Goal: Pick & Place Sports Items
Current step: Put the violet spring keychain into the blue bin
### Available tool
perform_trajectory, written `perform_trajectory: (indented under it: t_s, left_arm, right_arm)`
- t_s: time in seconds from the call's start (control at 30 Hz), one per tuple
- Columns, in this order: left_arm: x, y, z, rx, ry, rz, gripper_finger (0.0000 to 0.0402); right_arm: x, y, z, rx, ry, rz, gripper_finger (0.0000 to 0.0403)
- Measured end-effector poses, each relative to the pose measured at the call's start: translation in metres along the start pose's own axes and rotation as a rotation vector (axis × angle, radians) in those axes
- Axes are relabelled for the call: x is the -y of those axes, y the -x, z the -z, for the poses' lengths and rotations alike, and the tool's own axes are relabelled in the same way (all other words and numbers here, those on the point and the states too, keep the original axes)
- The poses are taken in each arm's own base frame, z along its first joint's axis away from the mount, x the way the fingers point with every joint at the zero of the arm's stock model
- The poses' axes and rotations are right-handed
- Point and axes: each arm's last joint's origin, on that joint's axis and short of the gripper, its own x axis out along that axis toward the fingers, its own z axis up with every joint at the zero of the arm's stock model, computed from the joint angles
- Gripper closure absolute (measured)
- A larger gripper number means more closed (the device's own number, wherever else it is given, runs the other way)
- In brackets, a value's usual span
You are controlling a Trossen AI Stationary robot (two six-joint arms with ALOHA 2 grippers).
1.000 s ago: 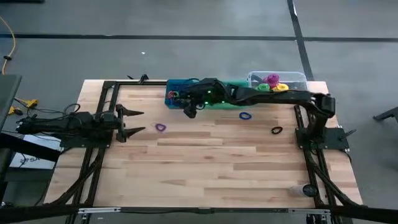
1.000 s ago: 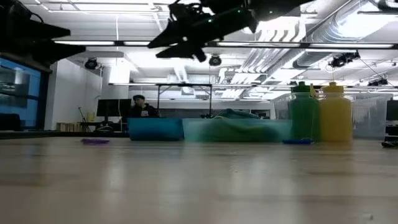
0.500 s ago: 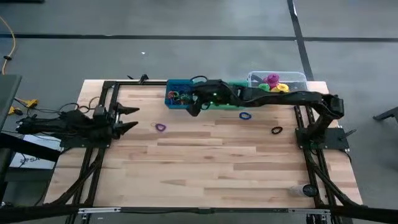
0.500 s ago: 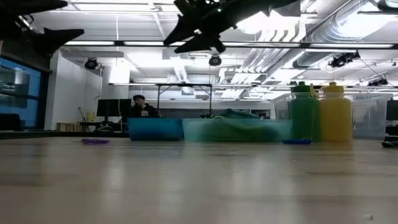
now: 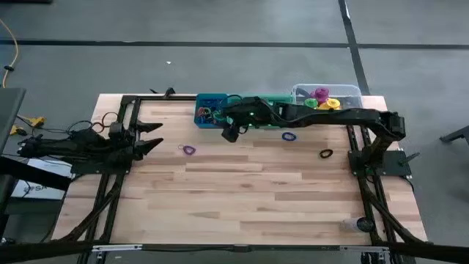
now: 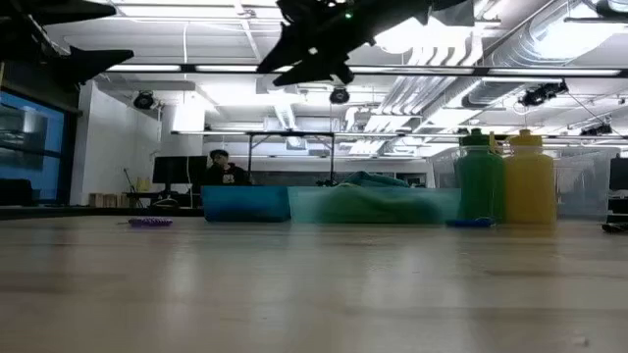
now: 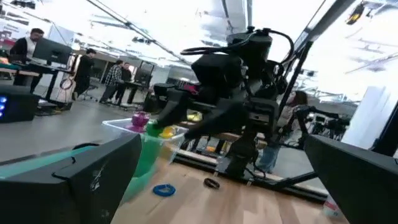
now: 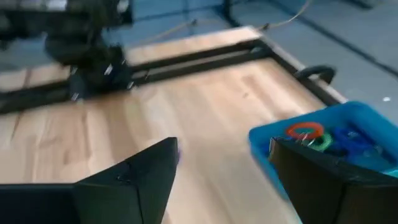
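My right gripper (image 5: 224,129) (image 8: 224,186) hangs open above the near edge of the blue bin (image 5: 211,110), nothing between its fingers. Coloured rings (image 8: 306,131) lie in that bin. A teal cloth (image 6: 371,182) sits in the green bin (image 5: 272,102). Purple, green and yellow bottles (image 5: 321,97) stand in the clear bin (image 5: 344,92). Loose on the table lie a purple ring (image 5: 189,149), a blue ring (image 5: 289,136) and a black ring (image 5: 326,153). My left gripper (image 5: 160,133) (image 7: 217,186) is open at the table's left, raised and pointing across it.
The three bins stand in a row along the far edge. Black frame rails (image 5: 121,169) run along the left and right sides. The middle of the wooden table (image 5: 249,198) is bare. People and desks show in the room beyond.
My right gripper has drifted a little toward the table's right edge and risen slightly, staying open above the blue bin. My left gripper has risen, tipped its fingers upward and rolled about its own axis. No object has moved.
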Motion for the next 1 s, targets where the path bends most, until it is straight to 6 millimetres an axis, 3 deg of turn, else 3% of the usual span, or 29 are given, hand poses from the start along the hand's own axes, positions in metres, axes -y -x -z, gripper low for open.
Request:
perform_trajectory:
  t_s: [0.23, 0.53, 0.77, 1.0]
  left_arm:
    - [0.01, -0.018, -0.016, -0.282, -0.105, -0.054, 0.0034]
    - [0.033, -0.067, -0.023, -0.684, -0.22, -0.086, 0.0034]
    - [0.039, -0.097, -0.001, -0.927, -0.164, -0.051, 0.0034]
    - [0.008, -0.109, 0.034, -1.217, -0.041, -0.189, 0.0034]
  right_arm:
    - [-0.001, 0.018, 0.007, -0.145, 0.019, -0.087, 0.0199]
    - [-0.007, 0.042, 0.006, -0.202, 0.081, -0.112, 0.0199]
    - [-0.007, 0.059, 0.004, -0.214, 0.085, -0.137, 0.0199]
    - [-0.006, 0.072, -0.003, -0.177, 0.115, -0.141, 0.0199]
